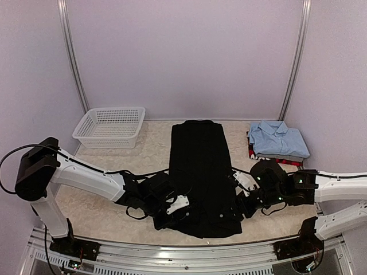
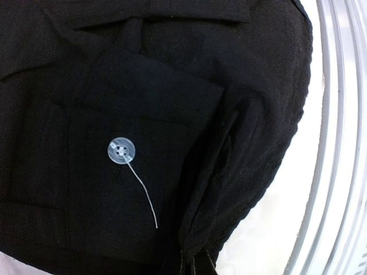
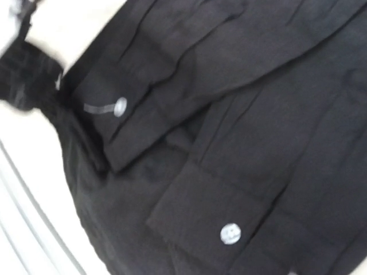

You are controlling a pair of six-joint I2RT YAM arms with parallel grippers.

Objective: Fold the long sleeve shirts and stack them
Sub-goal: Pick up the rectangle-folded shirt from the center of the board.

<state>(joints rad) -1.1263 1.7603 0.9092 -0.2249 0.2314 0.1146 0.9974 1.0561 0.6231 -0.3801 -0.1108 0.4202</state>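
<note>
Nearest, the left pincer (image 1: 179,207) is closed on the black shirt's (image 1: 200,166) near-left hem. The right pincer (image 1: 245,197) is at its right edge, opening unclear. Far-left of it stands the basket (image 1: 86,130). Far-right, the blue shirt (image 1: 278,140) lies folded on the red-and-black shirt (image 1: 293,162).

Left wrist: a button (image 2: 121,151) trailing thread.

Right wrist: two buttoned cuffs (image 3: 200,212).

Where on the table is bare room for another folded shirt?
Bare table lies between the white basket and the black shirt. A narrow strip separates it from the light blue shirt. The left arm and right arm crowd the near edge.
</note>
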